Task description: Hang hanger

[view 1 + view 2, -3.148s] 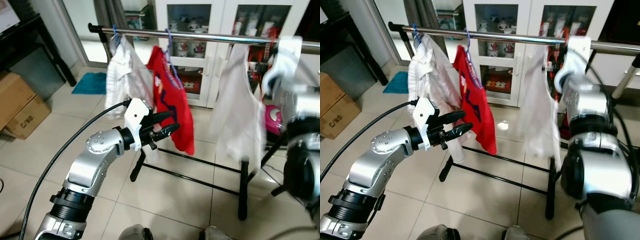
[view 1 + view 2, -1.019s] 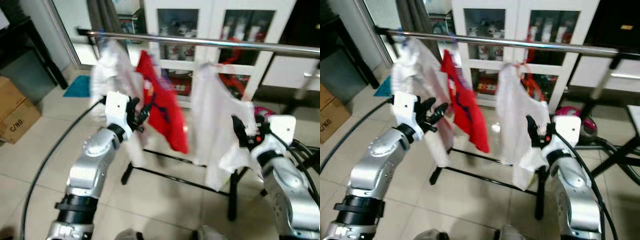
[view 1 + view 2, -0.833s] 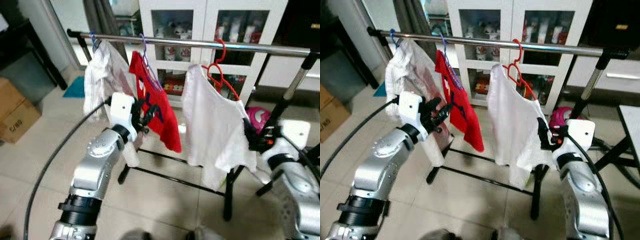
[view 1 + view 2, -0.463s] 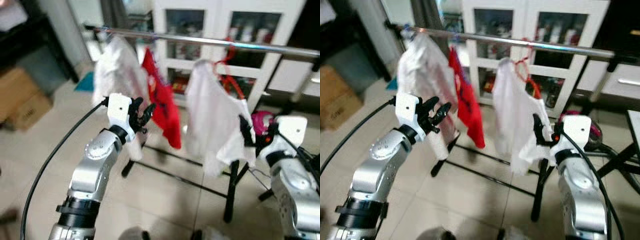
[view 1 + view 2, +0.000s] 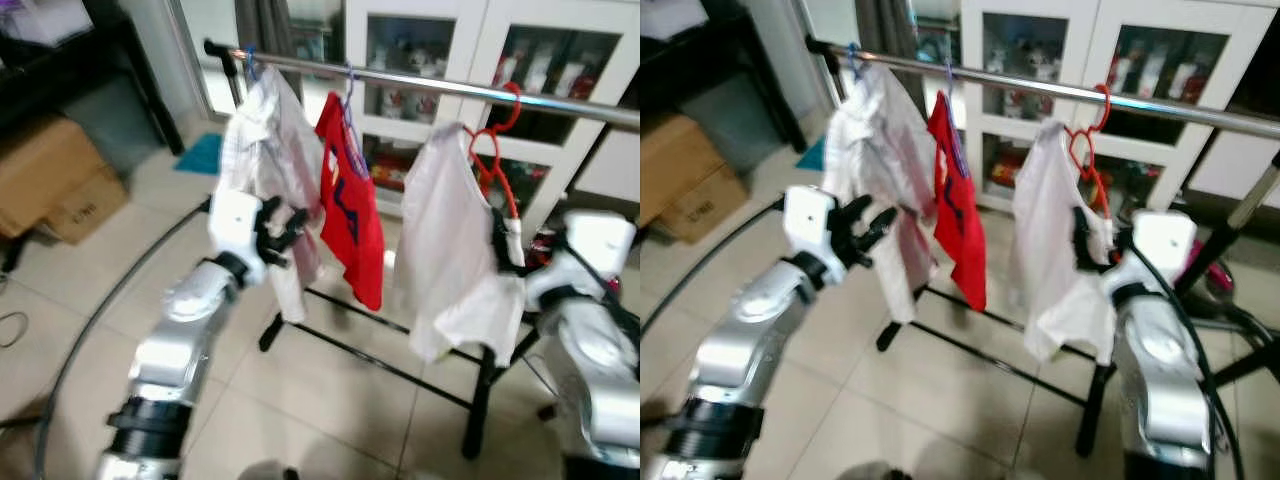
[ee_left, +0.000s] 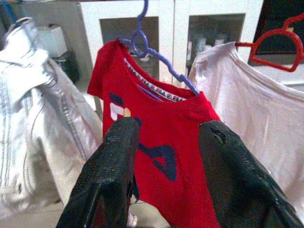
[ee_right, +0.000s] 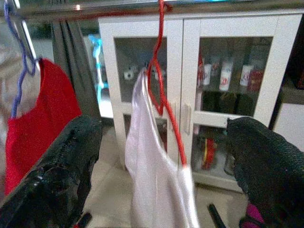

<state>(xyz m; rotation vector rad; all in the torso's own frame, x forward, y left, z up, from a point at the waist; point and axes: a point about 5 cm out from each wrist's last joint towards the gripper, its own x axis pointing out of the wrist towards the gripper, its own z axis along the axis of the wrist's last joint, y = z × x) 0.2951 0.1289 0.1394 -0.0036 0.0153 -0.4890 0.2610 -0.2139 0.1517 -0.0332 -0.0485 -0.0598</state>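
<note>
Hanger on the rail, right gripper open beside it.

Red hanger (image 5: 497,152) hooks over the steel rail (image 5: 420,80), carrying the white shirt (image 5: 450,250), its long axis roughly across the rail. The right gripper (image 5: 1087,240) sits just beside the hanger's lower end, fingers spread, apparently gripping nothing, though blur hides any contact. The left gripper (image 5: 283,228), also open, points at the red shirt (image 5: 352,210), farther from the hanger.
</note>
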